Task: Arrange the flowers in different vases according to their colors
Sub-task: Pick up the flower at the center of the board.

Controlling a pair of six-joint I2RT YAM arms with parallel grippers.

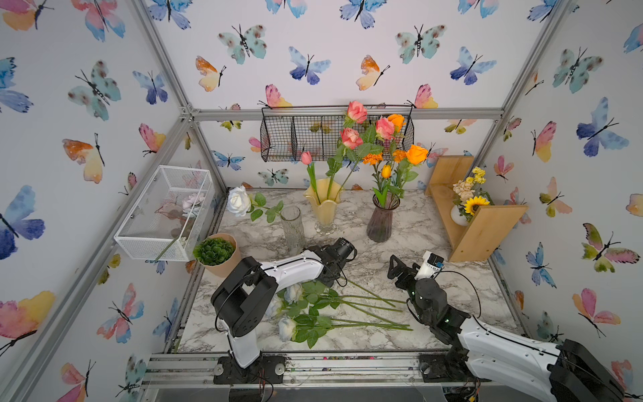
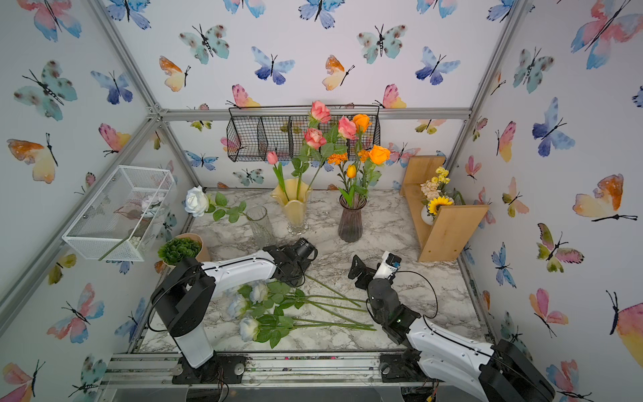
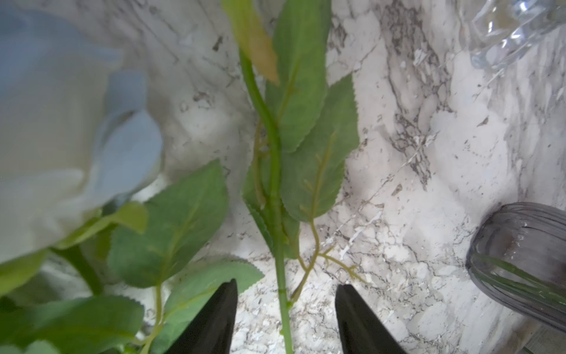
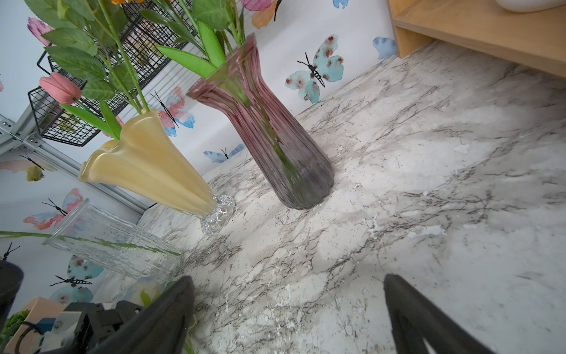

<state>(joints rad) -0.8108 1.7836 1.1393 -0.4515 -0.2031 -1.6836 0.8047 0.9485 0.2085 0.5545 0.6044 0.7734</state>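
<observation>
Straddling one green stem (image 3: pixel 275 171), the left pincer (image 3: pixel 286 283) stands part-open. Its two black fingers (image 3: pixel 214 318) sit one on each side of the stem, with bench (image 3: pixel 413 184) showing in both gaps, so nothing is gripped yet. That stem belongs to the white-blue roses (image 1: pixel 294 315), which lie flat toward the near edge of the bench, at about 7 o'clock in both top views. Their long axis runs roughly 9 to 3 o'clock, with the blooms at the 9 o'clock end under the left arm and the cut ends toward 3 to 4 o'clock. The stem passes straight through the gap, square to the closing line and just clear of the leaves (image 3: pixel 315 171), which I judge a fair place to pinch. From this pincer the clear vase (image 1: pixel 293 226) lies near, at about 11 o'clock, and holds one white rose (image 1: pixel 239 201) leaning toward 10 o'clock. The right pincer (image 4: pixel 288 277) hangs wide open and empty over bare bench, at about 3 o'clock of the left one. The left arm is nearer to both stem and vase.
</observation>
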